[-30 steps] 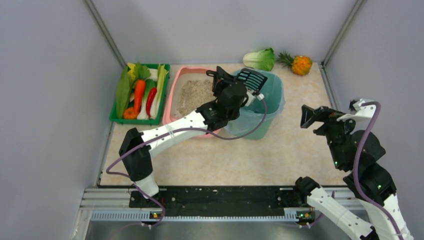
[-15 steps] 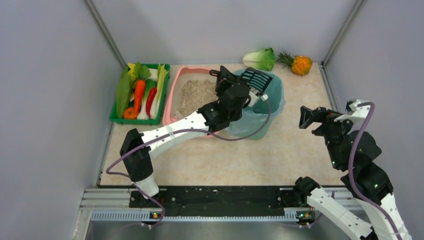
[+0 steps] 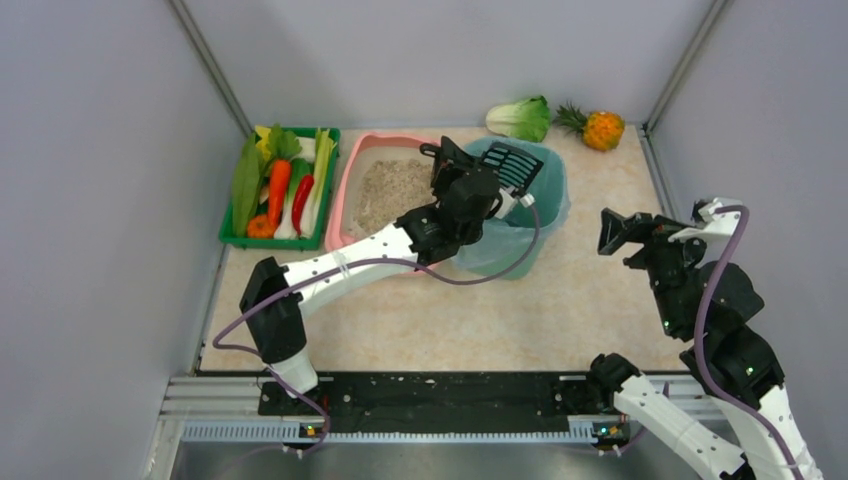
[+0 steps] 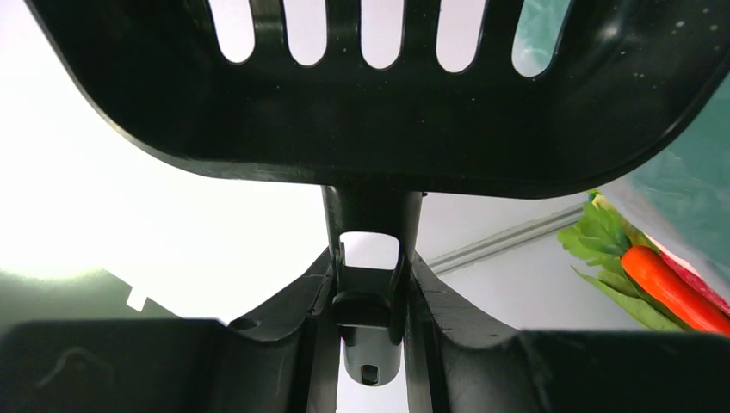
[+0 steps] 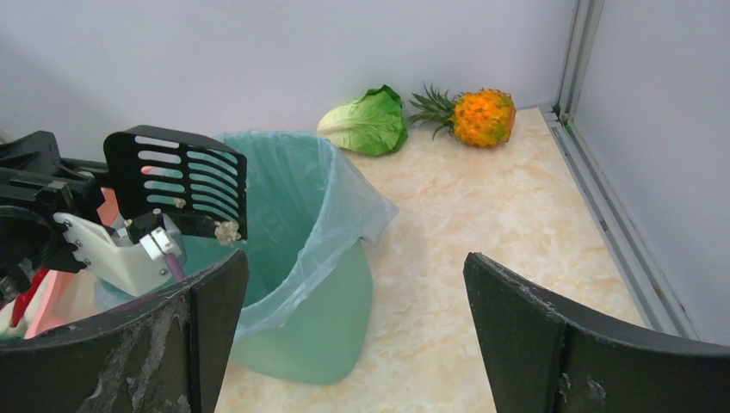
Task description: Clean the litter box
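The litter box (image 3: pixel 343 200) sits by the tabletop's far edge, between the green crate (image 3: pixel 275 243) and the teal bin (image 3: pixel 545 195). The left gripper (image 3: pixel 487 180) clamps a black slotted scoop (image 3: pixel 503 163) over the bin (one litter clump clinging). The right gripper (image 3: pixel 612 232) hangs spread wide near the right edge.

No readable text anywhere (nor any numbers)
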You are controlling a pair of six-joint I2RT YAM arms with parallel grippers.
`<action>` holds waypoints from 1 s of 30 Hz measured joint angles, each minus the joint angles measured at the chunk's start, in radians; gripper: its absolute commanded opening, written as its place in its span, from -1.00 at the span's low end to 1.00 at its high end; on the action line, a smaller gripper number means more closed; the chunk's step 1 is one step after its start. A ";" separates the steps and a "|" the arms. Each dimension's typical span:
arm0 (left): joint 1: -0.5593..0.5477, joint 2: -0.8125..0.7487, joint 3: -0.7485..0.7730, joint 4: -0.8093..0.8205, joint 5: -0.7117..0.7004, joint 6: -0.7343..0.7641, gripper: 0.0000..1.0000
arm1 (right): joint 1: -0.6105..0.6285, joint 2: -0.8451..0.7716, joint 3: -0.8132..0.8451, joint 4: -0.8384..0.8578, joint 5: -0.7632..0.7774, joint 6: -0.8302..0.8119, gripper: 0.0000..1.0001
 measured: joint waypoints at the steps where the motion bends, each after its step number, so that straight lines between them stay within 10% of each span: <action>1: 0.000 0.000 0.002 -0.012 0.002 -0.006 -1.00 | 0.000 0.000 0.000 0.000 0.000 -0.002 0.91; 30: 0.015 0.000 0.027 -0.008 0.023 0.011 -1.00 | 0.000 -0.034 -0.014 0.002 0.014 -0.006 0.92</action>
